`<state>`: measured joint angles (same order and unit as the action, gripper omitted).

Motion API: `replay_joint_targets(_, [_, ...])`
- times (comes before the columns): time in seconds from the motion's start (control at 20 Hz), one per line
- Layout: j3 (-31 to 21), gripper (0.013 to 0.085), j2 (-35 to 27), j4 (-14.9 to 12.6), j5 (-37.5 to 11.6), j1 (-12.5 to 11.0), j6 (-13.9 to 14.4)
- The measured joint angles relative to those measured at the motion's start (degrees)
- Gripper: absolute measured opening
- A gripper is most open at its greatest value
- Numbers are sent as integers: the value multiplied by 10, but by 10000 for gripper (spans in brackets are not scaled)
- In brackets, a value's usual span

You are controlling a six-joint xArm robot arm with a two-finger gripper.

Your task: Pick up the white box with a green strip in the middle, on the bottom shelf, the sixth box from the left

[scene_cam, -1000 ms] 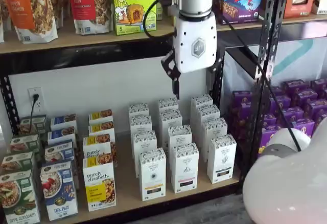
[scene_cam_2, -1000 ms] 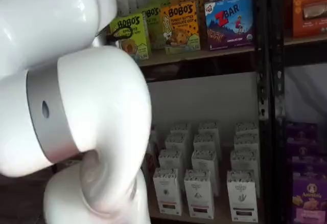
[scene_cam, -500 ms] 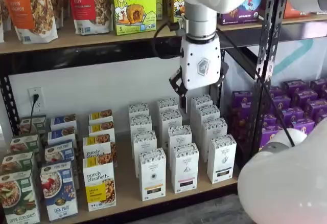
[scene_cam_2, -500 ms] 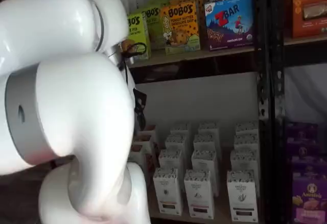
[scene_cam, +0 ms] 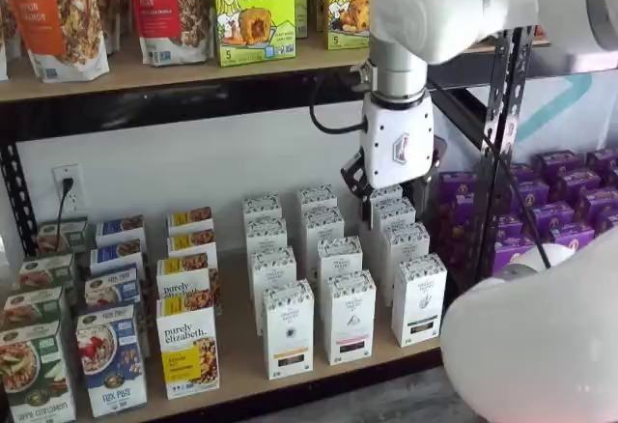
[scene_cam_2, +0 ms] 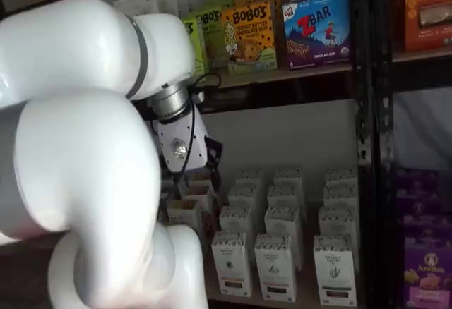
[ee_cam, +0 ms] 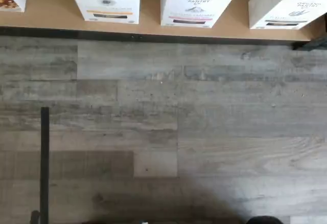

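The white box (scene_cam: 418,299) with the green band stands at the front of the rightmost row of white cartons on the bottom shelf (scene_cam: 241,370). It also shows in a shelf view (scene_cam_2: 335,270) and in the wrist view (ee_cam: 286,1). Beside it stand the like carton with a reddish band (scene_cam: 349,316) and the one with an orange-yellow band (scene_cam: 288,328). My gripper (scene_cam: 389,185) hangs over the floor in front of the shelf, well above and in front of the white box. It also shows in a shelf view (scene_cam_2: 198,171). Its fingers show only partly, so the gap is unclear. It holds nothing.
Purely Elizabeth and cereal boxes (scene_cam: 188,346) fill the shelf's left side. Purple boxes (scene_cam: 560,211) sit on the rack to the right past a black upright (scene_cam: 497,153). The upper shelf (scene_cam: 145,75) holds Bobo's boxes. Grey wood floor (ee_cam: 163,132) lies in front. My arm's white elbow (scene_cam: 541,346) blocks the lower right.
My gripper has moved right and down. The boxes have not moved.
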<state>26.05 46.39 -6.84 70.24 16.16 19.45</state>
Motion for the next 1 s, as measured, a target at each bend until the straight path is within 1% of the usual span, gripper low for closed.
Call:
replay_joint_targets(0.3, [-40, 850, -11, -4, -53, -47, -39])
replay_joint_targets(0.4, [-48, 850, -21, -6, -71, -56, -46])
replay_joint_targets(0.5, [-58, 850, -37, -13, -94, -66, -50])
replay_joint_targets(0.8, [-87, 850, -86, -16, -178, -109, -82])
replay_joint_targets(1.0, [-100, 850, -134, -18, -239, -137, -102])
